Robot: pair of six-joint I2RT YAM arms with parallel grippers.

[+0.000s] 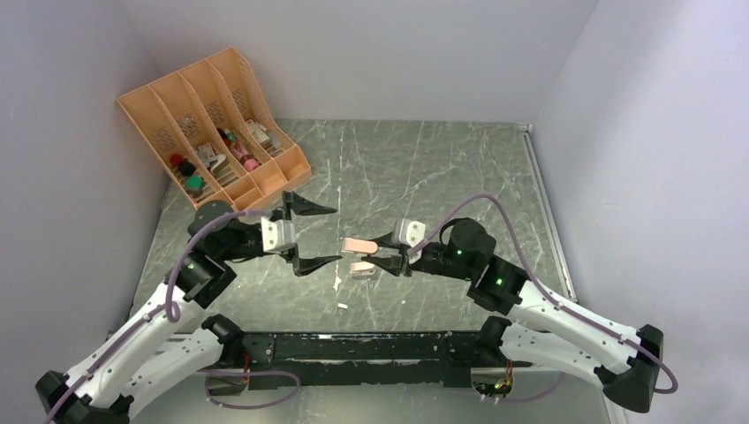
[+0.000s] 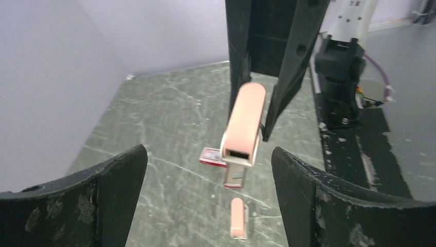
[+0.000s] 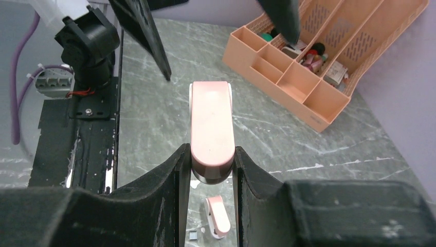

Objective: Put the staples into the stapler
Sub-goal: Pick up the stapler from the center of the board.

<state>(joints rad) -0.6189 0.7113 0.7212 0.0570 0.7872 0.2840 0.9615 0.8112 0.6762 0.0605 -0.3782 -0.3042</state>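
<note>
Pink stapler (image 3: 212,128): raised off the table (image 1: 424,177) at mid-frame, its nose towards the left arm.
Right gripper (image 1: 382,252): jaws closed on the sides of the stapler's rear end.
Left gripper (image 1: 336,234): jaws spread wide and holding nothing, facing the stapler's nose but apart from it.
Second stapler (image 2: 237,217): lying flat on the table beneath the held one.
Staple box (image 2: 211,156): red-and-white, on the table just behind the held stapler in the left wrist view.
Staples (image 1: 343,306): small pale bits at lower centre, possibly loose strips; too small to be sure.
Magazine: I cannot tell whether it is open.
Risk: if the left jaws push on the nose, the stapler may pivot or slip in its narrow rear grip and drop onto the second stapler below.
Risk: tiny strips could snap or skid when pinched.
</note>
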